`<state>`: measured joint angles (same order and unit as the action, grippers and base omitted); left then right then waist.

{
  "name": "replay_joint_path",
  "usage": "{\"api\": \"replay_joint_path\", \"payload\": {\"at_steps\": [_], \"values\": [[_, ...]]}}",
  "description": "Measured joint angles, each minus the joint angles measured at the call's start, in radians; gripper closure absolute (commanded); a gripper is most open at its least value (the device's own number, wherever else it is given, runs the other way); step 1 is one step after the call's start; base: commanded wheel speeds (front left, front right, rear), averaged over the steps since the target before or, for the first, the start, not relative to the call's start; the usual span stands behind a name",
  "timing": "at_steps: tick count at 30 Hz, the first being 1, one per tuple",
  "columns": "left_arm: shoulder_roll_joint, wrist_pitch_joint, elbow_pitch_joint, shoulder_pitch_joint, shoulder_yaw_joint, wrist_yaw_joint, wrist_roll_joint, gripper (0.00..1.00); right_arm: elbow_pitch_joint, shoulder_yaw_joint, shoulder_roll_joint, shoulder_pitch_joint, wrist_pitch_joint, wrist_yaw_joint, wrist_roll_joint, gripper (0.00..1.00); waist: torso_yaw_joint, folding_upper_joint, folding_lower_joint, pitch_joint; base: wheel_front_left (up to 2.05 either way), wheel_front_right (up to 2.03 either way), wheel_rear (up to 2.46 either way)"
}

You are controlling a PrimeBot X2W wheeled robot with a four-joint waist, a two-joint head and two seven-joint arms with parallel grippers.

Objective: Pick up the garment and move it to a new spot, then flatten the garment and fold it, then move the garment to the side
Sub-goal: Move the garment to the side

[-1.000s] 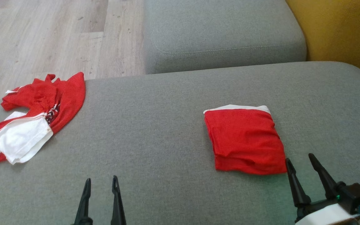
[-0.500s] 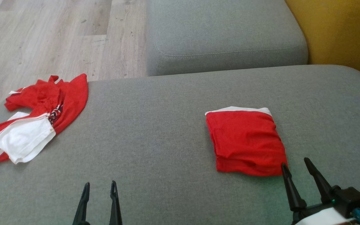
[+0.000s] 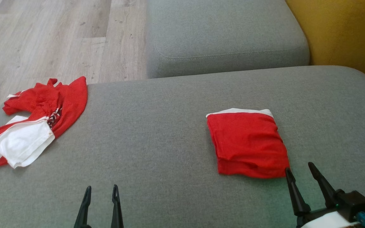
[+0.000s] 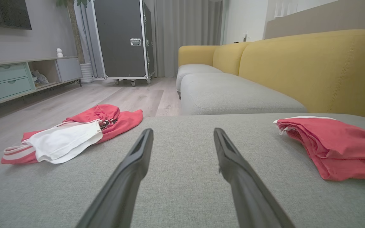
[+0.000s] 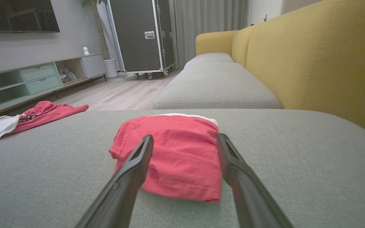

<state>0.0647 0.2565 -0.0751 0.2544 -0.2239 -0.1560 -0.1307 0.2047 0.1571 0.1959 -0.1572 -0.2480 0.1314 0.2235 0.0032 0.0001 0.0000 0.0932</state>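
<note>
A folded red garment (image 3: pixel 247 142) with a white edge at its far side lies on the right of the grey sofa seat (image 3: pixel 154 126). In the right wrist view the folded garment (image 5: pixel 176 129) sits just beyond my right gripper (image 5: pixel 185 136). My right gripper (image 3: pixel 298 167) is open and empty, its tips by the garment's near right corner. A crumpled red and white garment (image 3: pixel 43 110) lies at the seat's far left edge. My left gripper (image 3: pixel 101 187) is open and empty over bare seat, between both garments. In the left wrist view my left gripper (image 4: pixel 183 130) has the crumpled garment (image 4: pixel 74 139) left and the folded garment (image 4: pixel 337 148) right.
A second grey cushion (image 3: pixel 223 34) lies beyond the seat, with a yellow backrest (image 3: pixel 344 31) along the right. Wooden floor (image 3: pixel 43 38) spreads at the far left. A black wheeled case (image 4: pixel 124 38) and a low cabinet (image 4: pixel 11 79) stand across the room.
The head camera has shifted slightly. Both grippers have drawn back a little toward me, the right one still by the folded garment's corner. Both garments lie as before.
</note>
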Motion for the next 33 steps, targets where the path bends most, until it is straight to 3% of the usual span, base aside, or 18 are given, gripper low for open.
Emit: {"api": "replay_joint_path", "payload": {"at_steps": [13, 21, 26, 33], "values": [[-0.004, 0.000, 0.000, -0.011, -0.012, 0.015, -0.002, 0.00, 0.031, -0.047, -0.003, 0.015, 0.000, 0.000, -0.005, 0.00, 0.004, 0.0000, 0.0000, -0.055, 0.00, 0.00, 0.00], [-0.006, 0.000, -0.003, -0.056, -0.052, 0.003, -0.050, 0.00, 0.200, -0.012, 0.049, 0.205, 0.006, 0.000, 0.091, 0.00, 0.003, 0.0000, 0.0001, -0.118, 0.00, 0.00, 0.00], [-0.007, 0.000, 0.002, -0.114, -0.095, -0.011, -0.047, 0.00, 0.307, 0.016, 0.100, 0.373, 0.117, 0.000, 0.177, 0.00, 0.001, 0.0000, 0.0003, -0.166, 0.00, 0.00, 0.00], [-0.007, 0.000, -0.003, -0.163, -0.135, -0.032, -0.035, 0.00, 0.454, 0.120, 0.102, 0.481, 0.251, 0.000, 0.313, 0.00, 0.006, 0.0000, 0.0001, -0.210, 0.00, 0.00, 0.00]]}}
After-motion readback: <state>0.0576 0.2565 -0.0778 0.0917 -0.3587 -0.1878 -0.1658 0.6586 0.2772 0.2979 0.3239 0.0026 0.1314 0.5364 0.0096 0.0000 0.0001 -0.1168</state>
